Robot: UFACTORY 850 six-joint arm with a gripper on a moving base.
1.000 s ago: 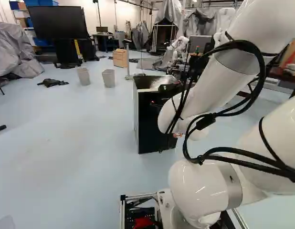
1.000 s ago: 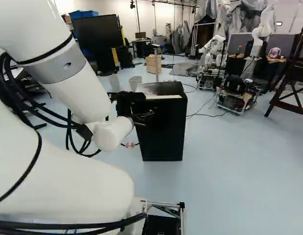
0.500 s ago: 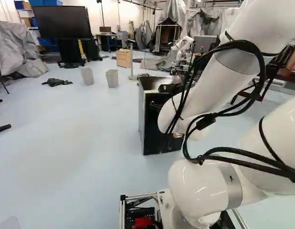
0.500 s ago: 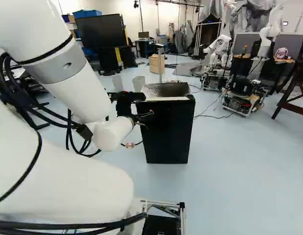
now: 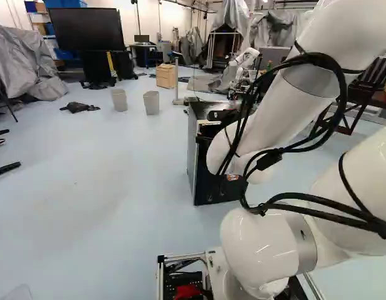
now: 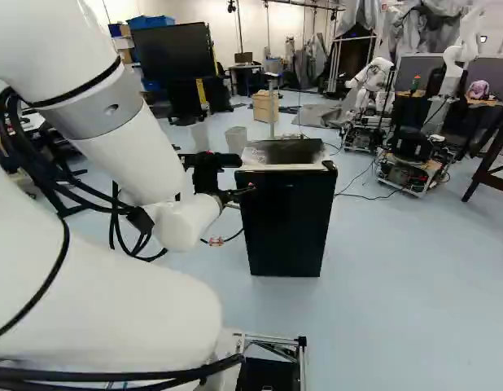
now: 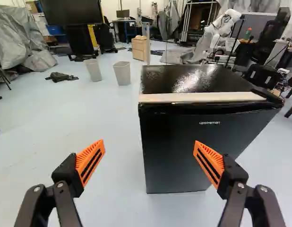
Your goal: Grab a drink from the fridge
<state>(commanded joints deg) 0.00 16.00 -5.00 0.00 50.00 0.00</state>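
Black fridge (image 7: 172, 151): way ahead partly barred by its front. Passage: offered above its top and alongside, over floor (image 7: 115, 161).

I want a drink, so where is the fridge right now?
The black fridge stands on the floor just ahead of the open gripper in the wrist view.

Pale blue floor (image 5: 87, 219) brightly lit, backed by white wall (image 5: 165, 19). Grey sheet (image 5: 21, 59) draped at left of left base view. Large black screen (image 5: 87, 29) placed beside it, blue boxes (image 5: 67, 3) stacked behind. Two bins (image 5: 119, 100) set near wooden cabinet (image 5: 166, 76). Dark cloth (image 5: 79, 107) seen crumpled on floor.
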